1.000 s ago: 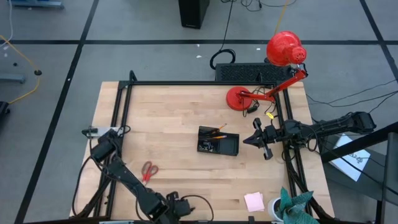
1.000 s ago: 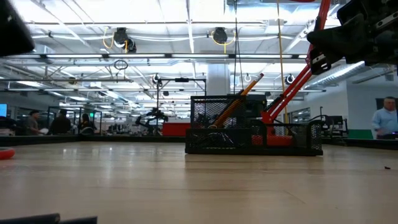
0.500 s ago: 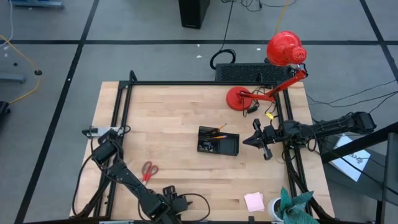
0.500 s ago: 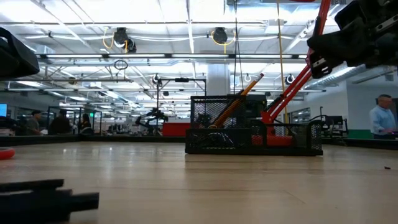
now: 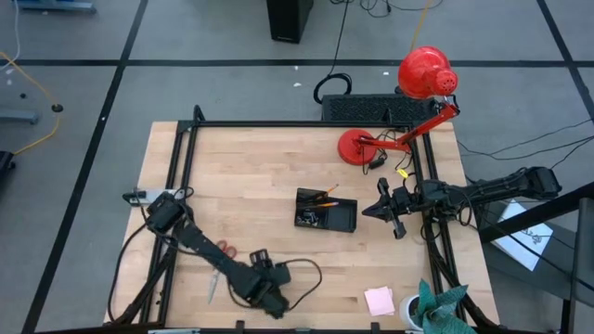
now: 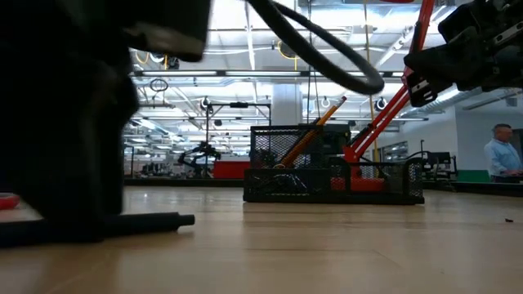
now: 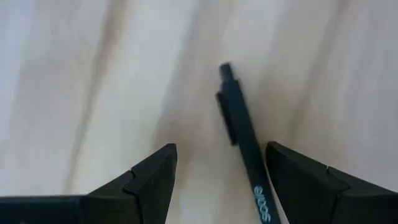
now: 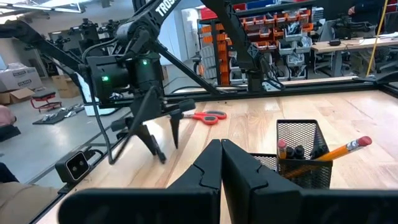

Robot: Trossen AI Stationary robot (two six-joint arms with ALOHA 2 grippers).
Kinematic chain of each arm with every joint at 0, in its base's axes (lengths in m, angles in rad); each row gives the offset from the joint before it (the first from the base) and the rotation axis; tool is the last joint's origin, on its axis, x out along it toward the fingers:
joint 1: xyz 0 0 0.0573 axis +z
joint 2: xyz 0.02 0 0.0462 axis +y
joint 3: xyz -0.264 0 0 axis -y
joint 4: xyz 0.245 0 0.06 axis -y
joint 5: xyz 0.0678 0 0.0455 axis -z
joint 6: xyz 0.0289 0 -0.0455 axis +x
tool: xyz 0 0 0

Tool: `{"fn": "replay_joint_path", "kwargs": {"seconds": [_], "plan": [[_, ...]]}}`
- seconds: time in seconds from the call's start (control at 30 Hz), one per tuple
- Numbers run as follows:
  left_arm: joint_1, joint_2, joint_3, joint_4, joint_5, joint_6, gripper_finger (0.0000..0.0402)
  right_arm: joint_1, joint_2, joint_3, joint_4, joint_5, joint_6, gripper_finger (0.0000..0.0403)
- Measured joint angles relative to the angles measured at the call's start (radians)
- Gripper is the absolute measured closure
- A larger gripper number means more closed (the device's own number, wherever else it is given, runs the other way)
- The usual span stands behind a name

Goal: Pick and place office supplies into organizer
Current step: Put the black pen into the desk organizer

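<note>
My left gripper [image 7: 221, 149] hangs open near the table's near edge [image 5: 271, 299], fingers pointing steeply down. A black pen [image 7: 239, 134] lies flat on the wood between the two fingers, closer to one of them; the low view shows its free end [image 6: 167, 220]. Red-handled scissors [image 5: 225, 250] lie beside the left arm, also in the right wrist view [image 8: 208, 116]. The black mesh organizer [image 5: 325, 211] holds an orange pencil [image 8: 345, 151]. My right gripper [image 5: 367, 211] waits shut to the right of the organizer.
A pink sticky-note pad [image 5: 379, 300] and a teal cloth [image 5: 436, 306] lie at the near right corner. The red lamp's round base [image 5: 357, 147] stands at the far right, with a small yellow piece [image 5: 404, 172] near it. Bare wood stretches between the pen and the organizer.
My left gripper has swung from the near edge inward, sinking toward the wood and tipping to point more steeply down. It has stayed open and now stands over the black pen. The left arm now covers part of the scissors.
</note>
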Motion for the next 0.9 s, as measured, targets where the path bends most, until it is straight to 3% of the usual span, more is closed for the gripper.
{"fn": "replay_joint_path", "kwargs": {"seconds": [0.33,0.63,0.77,0.9], "plan": [[0.084,-0.002,0.000,0.024,0.129,0.002,0.0149,0.000,0.000,0.000,-0.002,0.000,0.000,0.0403],[0.109,-0.002,0.000,0.034,0.150,-0.072,0.0151,0.000,0.000,0.000,-0.002,-0.001,0.000,0.0403],[0.108,-0.002,-0.001,0.036,0.149,-0.054,0.0187,0.000,0.000,0.000,-0.002,-0.001,0.000,0.0403],[0.107,-0.002,-0.002,0.030,0.142,-0.056,0.0261,0.000,0.000,0.000,-0.002,-0.001,0.012,0.0403]]}}
